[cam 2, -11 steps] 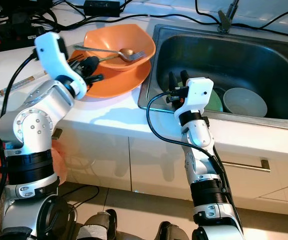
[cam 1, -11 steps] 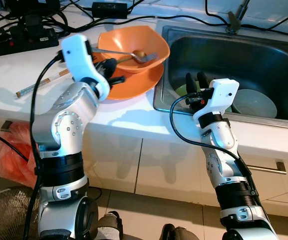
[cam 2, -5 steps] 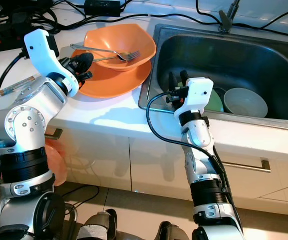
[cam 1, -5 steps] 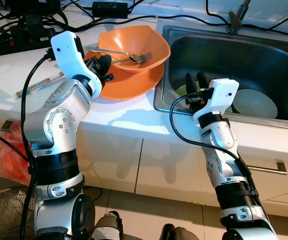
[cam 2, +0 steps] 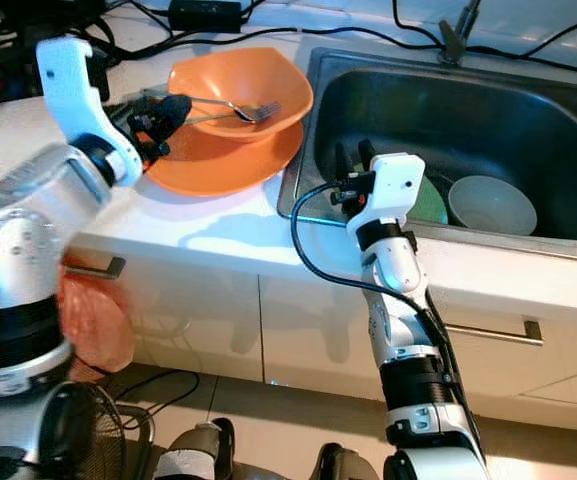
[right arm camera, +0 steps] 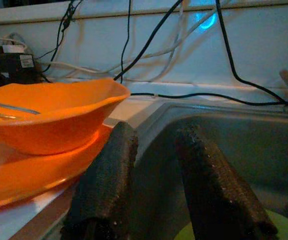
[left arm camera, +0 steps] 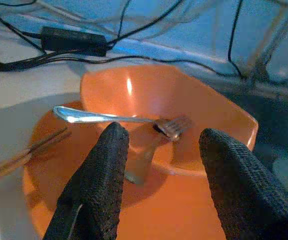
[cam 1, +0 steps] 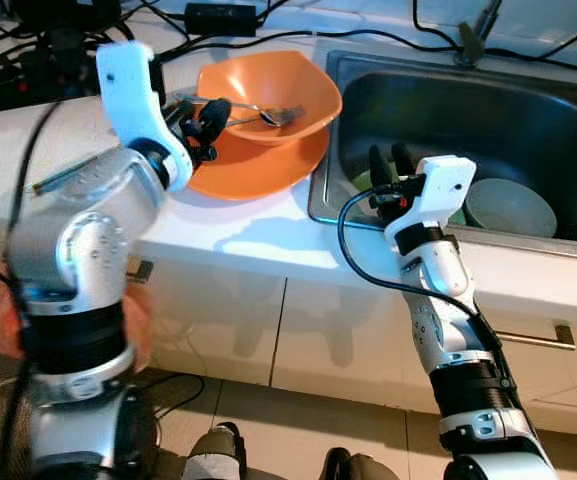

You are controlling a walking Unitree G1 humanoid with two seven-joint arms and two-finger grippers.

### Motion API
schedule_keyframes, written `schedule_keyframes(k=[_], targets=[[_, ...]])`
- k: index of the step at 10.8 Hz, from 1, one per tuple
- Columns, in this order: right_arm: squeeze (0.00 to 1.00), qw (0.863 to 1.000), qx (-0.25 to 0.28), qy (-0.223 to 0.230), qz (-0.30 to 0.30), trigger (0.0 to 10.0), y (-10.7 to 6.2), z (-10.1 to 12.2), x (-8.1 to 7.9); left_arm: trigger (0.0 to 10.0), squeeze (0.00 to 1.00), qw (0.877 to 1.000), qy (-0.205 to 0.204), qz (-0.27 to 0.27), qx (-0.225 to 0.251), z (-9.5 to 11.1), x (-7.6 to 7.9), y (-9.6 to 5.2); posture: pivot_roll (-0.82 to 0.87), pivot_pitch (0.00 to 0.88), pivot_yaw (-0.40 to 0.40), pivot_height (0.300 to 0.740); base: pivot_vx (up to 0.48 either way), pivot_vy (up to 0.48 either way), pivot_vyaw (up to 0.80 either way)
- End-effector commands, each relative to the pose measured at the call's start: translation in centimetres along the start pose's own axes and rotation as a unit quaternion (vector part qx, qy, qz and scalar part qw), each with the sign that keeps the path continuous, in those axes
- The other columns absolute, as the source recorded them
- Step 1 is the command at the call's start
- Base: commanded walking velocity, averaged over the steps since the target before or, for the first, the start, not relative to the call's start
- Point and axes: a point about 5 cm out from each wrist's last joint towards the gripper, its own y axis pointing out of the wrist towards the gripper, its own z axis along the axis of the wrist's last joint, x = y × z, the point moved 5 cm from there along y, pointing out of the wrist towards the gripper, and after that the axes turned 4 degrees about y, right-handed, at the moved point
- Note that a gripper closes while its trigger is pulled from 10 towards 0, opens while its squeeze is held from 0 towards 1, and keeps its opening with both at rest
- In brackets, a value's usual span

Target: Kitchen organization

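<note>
An orange bowl point(cam 1: 273, 80) sits on an orange plate point(cam 1: 253, 170) on the white counter, just left of the sink point(cam 1: 528, 70). A metal fork point(left arm camera: 119, 119) lies across the bowl. My left gripper point(cam 1: 206, 125) is open at the bowl's left side; in the left wrist view its fingers point(left arm camera: 104, 170) point at the fork. My right gripper point(cam 1: 388, 155) is open and holds nothing, above the sink's front left corner. A white bowl point(cam 1: 510, 205) and a green plate point(cam 1: 366, 180) lie in the sink.
Chopsticks point(left arm camera: 21, 157) lie on the counter left of the plate. Black cables and a power adapter point(cam 1: 220, 17) run along the back of the counter. An orange bag point(cam 2: 93, 320) hangs low by the cabinet front. A cabinet handle point(cam 1: 533, 335) is below the sink.
My left arm has swung up and left, blurred now, and its gripper has moved from the plate's left rim up beside the bowl and fork. The right arm has barely moved.
</note>
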Motion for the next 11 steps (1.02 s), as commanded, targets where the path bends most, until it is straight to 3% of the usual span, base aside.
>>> schedule_keyframes(k=[1,3,6,7,8,11], targets=[[0.00,1.000,-0.002,0.005,-0.001,10.0,0.0,-0.1,0.2,10.0,0.00,1.000,0.016,-0.021,-0.010,-0.3,0.5,-0.4,0.25,0.137,-0.035,0.740,0.000,0.000,0.00],[0.00,1.000,-0.001,0.005,0.001,10.0,0.1,-0.1,0.2,10.0,0.00,0.999,0.045,-0.021,-0.006,0.6,-0.4,-1.3,0.25,0.135,-0.037,0.740,0.000,0.000,0.00],[0.00,1.000,-0.001,0.006,0.003,10.0,0.2,-0.1,0.1,10.0,0.00,0.996,0.074,-0.019,0.041,3.1,-1.3,-2.3,0.25,0.132,-0.040,0.740,0.000,0.000,0.00],[0.00,1.000,-0.001,0.006,0.003,10.0,0.2,-0.1,0.1,10.0,0.00,0.993,0.062,0.021,0.101,5.4,-2.8,-2.6,0.25,0.132,-0.042,0.740,0.000,0.000,0.00],[0.00,1.000,-0.002,0.006,0.004,10.0,0.2,-0.1,0.0,10.0,0.00,0.983,0.025,0.103,0.149,6.6,-6.2,-3.0,0.25,0.131,-0.043,0.740,0.000,0.000,0.00],[0.00,1.000,-0.001,0.005,0.005,10.0,0.3,-0.1,0.0,10.0,0.00,0.983,-0.026,0.112,0.144,4.2,-7.1,-2.1,0.25,0.133,-0.046,0.740,0.000,0.000,0.00]])
